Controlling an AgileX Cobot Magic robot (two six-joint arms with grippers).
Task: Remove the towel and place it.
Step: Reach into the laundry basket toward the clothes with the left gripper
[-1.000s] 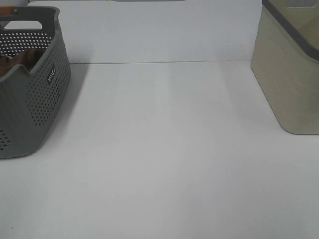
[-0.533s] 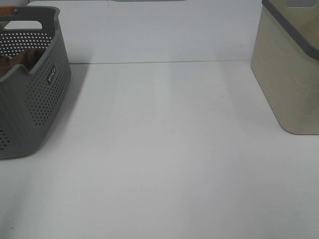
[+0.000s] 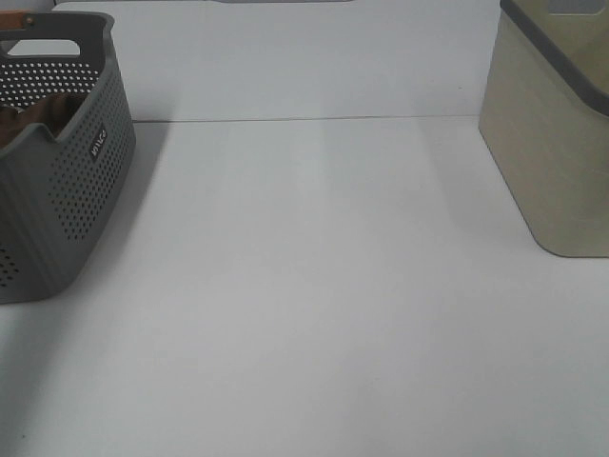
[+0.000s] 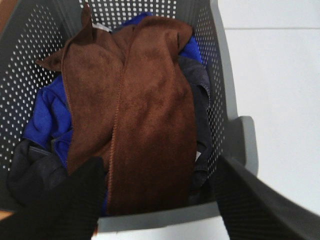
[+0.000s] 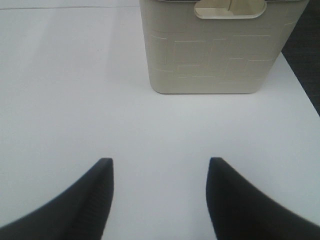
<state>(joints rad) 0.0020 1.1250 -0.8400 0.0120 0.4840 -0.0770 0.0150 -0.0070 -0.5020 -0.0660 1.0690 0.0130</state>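
Your white worktop (image 3: 314, 286) carries two containers, well apart at opposite sides. In the high view the beige bin (image 3: 552, 162) stands on the right with a dark grey band round its rim. Your right wrist camera shows its wall (image 5: 222, 55) with a cut-out handle and a faint block pattern. You cannot see what is inside it from any view.

The grey basket (image 3: 86, 205) sits on the left, its perforated walls (image 4: 220, 90) plain in your left wrist camera. It is full of cloth. The towel (image 4: 145, 125) lies on top of the pile, a long reddish-brown plush piece with a stitched hem down its length. It runs from one end of the basket to the other, with one corner peaking against the far wall. From the high view you catch only a sliver of brown (image 3: 52, 107) over the rim.

Under the towel a blue cloth (image 4: 47, 112) shows at both sides, and a dark grey cloth (image 4: 30, 170) is bunched lower against the walls.

Your left claw (image 4: 157, 162) is spread wide above the near end of the basket, over the towel, gripping nothing. Your right claw (image 5: 160, 170) is also spread wide and empty, over bare worktop and facing the beige bin.
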